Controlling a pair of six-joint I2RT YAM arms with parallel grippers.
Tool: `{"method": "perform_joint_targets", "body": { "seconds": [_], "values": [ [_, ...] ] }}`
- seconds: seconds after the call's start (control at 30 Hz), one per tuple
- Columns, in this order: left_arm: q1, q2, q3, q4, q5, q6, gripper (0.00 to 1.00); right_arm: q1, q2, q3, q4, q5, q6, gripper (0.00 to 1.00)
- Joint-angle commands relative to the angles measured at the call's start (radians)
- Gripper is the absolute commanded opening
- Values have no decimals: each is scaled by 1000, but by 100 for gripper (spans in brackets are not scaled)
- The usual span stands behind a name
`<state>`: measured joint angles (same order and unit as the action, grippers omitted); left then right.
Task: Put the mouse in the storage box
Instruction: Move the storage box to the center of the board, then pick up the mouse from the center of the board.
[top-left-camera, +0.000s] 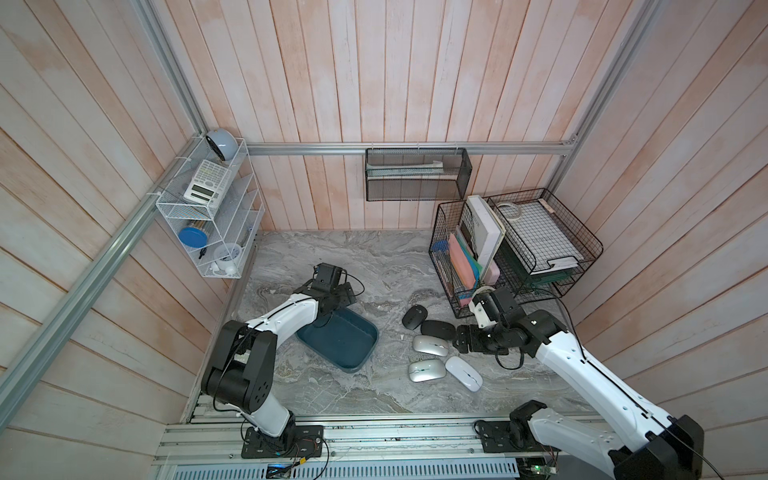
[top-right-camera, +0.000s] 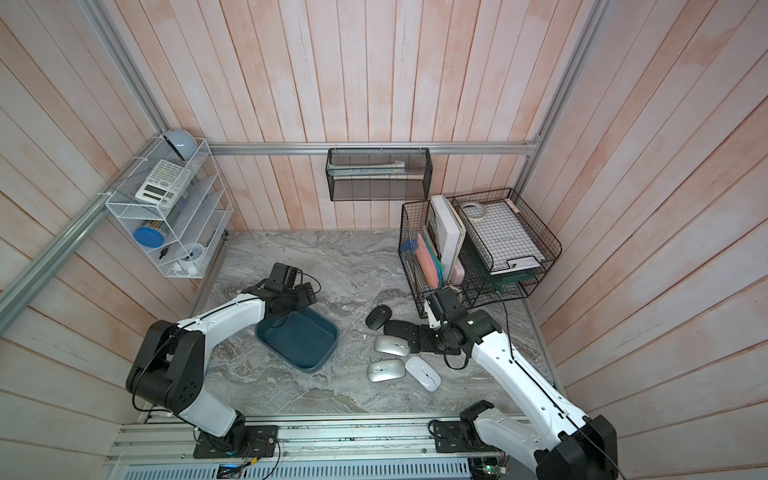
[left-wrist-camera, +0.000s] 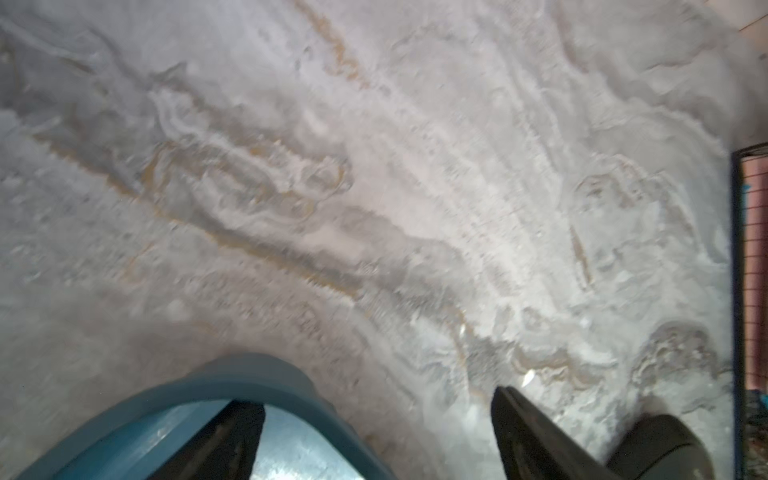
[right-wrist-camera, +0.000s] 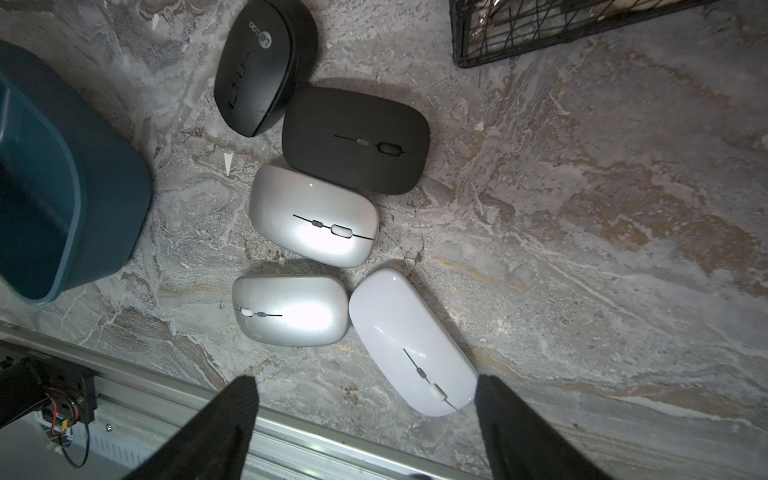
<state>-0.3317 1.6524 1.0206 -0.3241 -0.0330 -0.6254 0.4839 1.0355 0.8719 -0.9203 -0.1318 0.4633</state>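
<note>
The storage box (top-left-camera: 338, 338) is a shallow teal bin on the marble table, and its visible floor is bare. Several mice lie in a cluster to its right: a rounded black mouse (right-wrist-camera: 264, 66), a flat black mouse (right-wrist-camera: 355, 139), two silver ones (right-wrist-camera: 313, 216) (right-wrist-camera: 291, 309), and a white mouse (right-wrist-camera: 409, 340). My left gripper (left-wrist-camera: 376, 415) is open at the box's far corner, one finger inside the rim (left-wrist-camera: 232, 378) and one outside. My right gripper (right-wrist-camera: 365, 399) hangs open just right of the cluster. Nothing is between its fingers, and the white mouse's tip is beside one finger.
Black wire baskets (top-left-camera: 461, 257) holding books and folders stand at the back right, close behind my right wrist. A mesh basket (top-left-camera: 415, 174) hangs on the back wall. A white wire rack (top-left-camera: 212, 212) is on the left wall. An aluminium rail (top-left-camera: 374, 432) runs along the front edge.
</note>
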Motion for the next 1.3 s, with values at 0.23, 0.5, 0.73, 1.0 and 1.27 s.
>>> {"method": "perform_joint_targets", "body": {
  "seconds": [0.23,0.5,0.73,1.0,1.27],
  "values": [
    [-25,182,218,-57,203,169,87,5,-11,-23,-9,32,-6,89],
    [-56,47,200,-225,-5,204,86,10,8,-42,6,47,16,89],
    [-56,-211,186,-369,-74,134,91,14,147,-25,-14,45,-37,90],
    [-56,-484,90,-401,31,110,92,108,466,74,-139,9,-100,94],
    [-55,-542,57,-410,-3,114,94,140,568,79,-132,9,-101,98]
  ]
}}
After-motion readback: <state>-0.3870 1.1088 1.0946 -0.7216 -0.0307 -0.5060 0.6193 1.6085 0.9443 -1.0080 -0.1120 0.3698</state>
